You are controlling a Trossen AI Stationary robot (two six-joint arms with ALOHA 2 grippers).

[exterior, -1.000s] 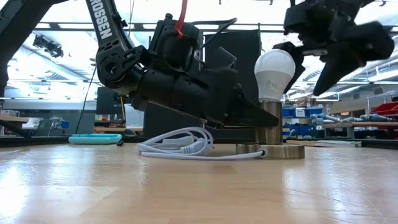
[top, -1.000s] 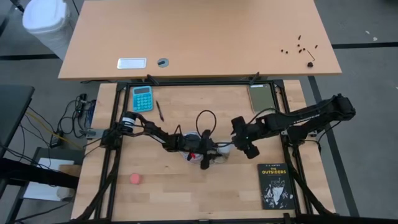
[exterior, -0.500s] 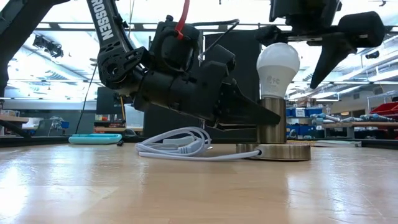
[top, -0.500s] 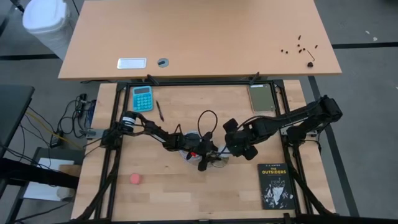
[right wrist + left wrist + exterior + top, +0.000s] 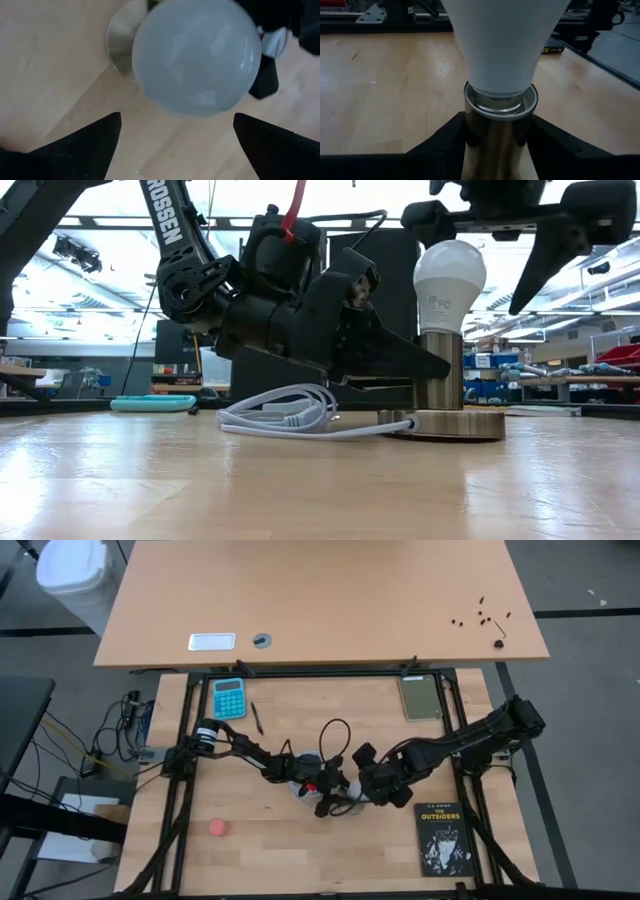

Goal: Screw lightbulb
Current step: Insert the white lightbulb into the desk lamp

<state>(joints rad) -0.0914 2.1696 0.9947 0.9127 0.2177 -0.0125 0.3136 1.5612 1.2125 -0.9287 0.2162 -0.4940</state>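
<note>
— While the bulb stands upright in the socket, where are the jaws?
— The right gripper hangs above and to the right of the bulb, its two fingers spread wide but not yet to either side of the globe and not touching it. The left gripper sits low beside the socket, clamped on the metal stem just under the bulb's neck.
— Which view shows that clamp?
— The left wrist view: dark fingers press both sides of the stem, the bulb's white cone rising just above them. In the high view the arms hide this.
— And the low view?
— It shows the socket's round base flat on the table, a white cord coiled beside it, running into the base.
— The right wrist view?
— Looking down, the bulb's dome sits beyond the tips of the spread fingers, the socket's base showing behind it.
</note>
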